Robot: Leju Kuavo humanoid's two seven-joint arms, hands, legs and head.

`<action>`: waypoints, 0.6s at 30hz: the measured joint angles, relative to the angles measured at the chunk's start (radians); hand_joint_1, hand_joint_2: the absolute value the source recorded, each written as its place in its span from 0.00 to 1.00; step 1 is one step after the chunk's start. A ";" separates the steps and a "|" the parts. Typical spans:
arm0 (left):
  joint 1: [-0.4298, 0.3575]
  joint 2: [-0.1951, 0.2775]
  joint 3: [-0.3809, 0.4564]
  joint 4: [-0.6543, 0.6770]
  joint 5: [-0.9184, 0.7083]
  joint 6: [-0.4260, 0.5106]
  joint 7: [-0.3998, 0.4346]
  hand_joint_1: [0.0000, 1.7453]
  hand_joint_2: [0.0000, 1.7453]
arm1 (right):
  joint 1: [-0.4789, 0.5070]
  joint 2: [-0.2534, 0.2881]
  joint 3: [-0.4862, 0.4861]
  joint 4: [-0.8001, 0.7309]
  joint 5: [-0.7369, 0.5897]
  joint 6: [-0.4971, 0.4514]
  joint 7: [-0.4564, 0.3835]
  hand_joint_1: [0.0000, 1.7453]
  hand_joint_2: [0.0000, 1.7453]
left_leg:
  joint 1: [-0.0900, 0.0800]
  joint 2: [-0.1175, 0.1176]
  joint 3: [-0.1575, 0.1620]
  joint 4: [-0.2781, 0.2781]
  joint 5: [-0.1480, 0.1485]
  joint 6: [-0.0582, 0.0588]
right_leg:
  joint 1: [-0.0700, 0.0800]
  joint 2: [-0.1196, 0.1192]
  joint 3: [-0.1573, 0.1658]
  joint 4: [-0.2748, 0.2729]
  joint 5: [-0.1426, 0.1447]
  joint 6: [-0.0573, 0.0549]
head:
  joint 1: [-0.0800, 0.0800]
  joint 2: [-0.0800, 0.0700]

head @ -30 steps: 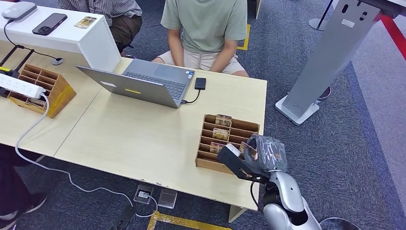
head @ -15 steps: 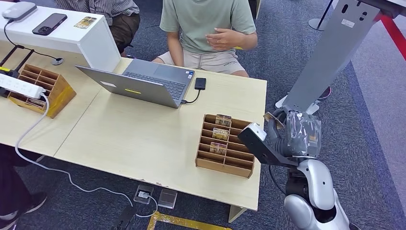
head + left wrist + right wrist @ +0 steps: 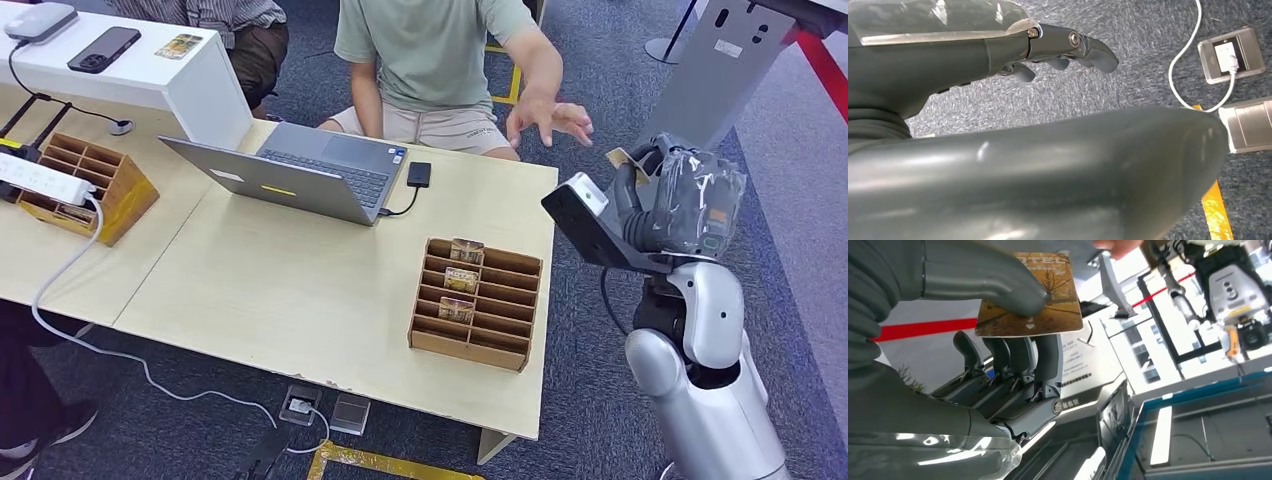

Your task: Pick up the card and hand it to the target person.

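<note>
Desk w/ slotted tray (image 3: 516, 266) holding cards (image 3: 460, 279), right robot hand (image 3: 668, 196) pinching card (image 3: 1030, 292), left (image 3: 1068, 47) empty, fingers apart

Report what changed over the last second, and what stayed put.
The right hand, pinching the card, rose from beside the wooden card tray up and away from the table, toward the person. The person's hand came off the lap and reached out, open, toward the card. No handover yet: thumb and fingers hold it. The laptop, the tray and the cards in it stayed as they were.
</note>
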 joint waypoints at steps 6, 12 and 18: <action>0.000 0.000 0.000 0.000 0.000 0.003 -0.002 0.00 0.00 | -0.093 0.024 -0.011 0.120 0.038 -0.050 -0.028 0.85 1.00 | 0.000 0.000 0.000 0.000 0.000 0.000 | 0.000 0.000 0.000 0.000 0.000 0.000 | 0.000 0.000; -0.001 0.000 0.000 0.000 0.000 0.007 -0.004 0.00 0.00 | -0.184 0.070 -0.011 0.245 0.051 -0.076 -0.048 0.84 1.00 | 0.000 0.000 0.000 0.000 0.000 0.000 | 0.000 0.000 0.000 0.000 0.000 0.000 | 0.000 0.000; -0.001 0.000 0.000 0.000 -0.002 0.009 -0.003 0.00 0.00 | -0.253 0.106 -0.007 0.388 0.018 -0.109 -0.067 0.77 1.00 | 0.000 0.000 0.000 0.000 0.000 0.000 | 0.000 0.000 0.000 0.000 0.000 0.000 | 0.000 0.000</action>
